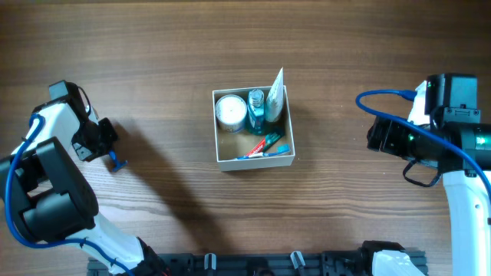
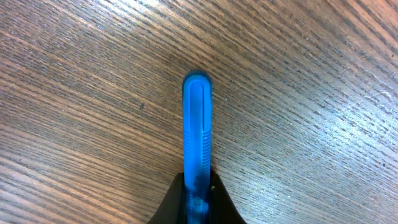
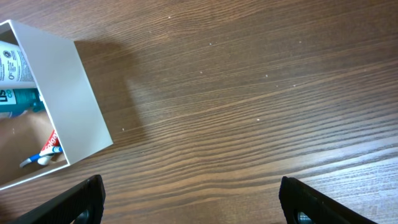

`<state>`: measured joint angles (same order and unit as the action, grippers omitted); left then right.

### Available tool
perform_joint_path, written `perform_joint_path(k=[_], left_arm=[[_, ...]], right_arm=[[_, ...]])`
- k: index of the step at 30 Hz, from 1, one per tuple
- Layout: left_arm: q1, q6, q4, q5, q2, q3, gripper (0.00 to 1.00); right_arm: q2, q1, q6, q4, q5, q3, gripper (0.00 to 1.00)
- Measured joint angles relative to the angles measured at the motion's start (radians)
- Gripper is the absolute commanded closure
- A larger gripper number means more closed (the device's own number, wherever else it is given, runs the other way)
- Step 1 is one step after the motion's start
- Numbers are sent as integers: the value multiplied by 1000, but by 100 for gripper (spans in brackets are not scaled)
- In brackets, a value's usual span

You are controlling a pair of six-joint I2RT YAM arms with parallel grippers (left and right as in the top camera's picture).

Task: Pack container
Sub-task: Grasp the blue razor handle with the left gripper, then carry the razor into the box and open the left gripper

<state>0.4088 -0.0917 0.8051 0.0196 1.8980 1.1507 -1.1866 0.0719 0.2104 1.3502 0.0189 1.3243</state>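
The container (image 1: 222,162), a shallow square box with white walls and a tan inside, stands at the table's middle. It holds a white round jar (image 1: 230,111), a teal bottle (image 1: 255,111), a white tube (image 1: 275,96) and a red and blue toothbrush or toothpaste item (image 1: 265,146). My left gripper (image 1: 107,146) at the far left is shut on a blue stick-like item (image 2: 196,137), seemingly a razor handle, just above the table. My right gripper (image 3: 193,202) is open and empty, to the right of the container (image 3: 81,118).
Bare wooden table surrounds the container on all sides. A blue cable (image 1: 383,96) loops by the right arm. A black rail (image 1: 253,264) runs along the front edge.
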Motion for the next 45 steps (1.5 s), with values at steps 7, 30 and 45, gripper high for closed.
perform_joint_path(k=[7,30,45], left_arm=[[-12,-4,92,19,-8,13,96],[-1074,610,-16,65,-415,115,96],[-1076,626,-24,52,-282,115,0]], right_arm=[[0,0,0,2,0,0,9],[0,0,0,2,0,0,9],[0,0,0,2,0,0,9]])
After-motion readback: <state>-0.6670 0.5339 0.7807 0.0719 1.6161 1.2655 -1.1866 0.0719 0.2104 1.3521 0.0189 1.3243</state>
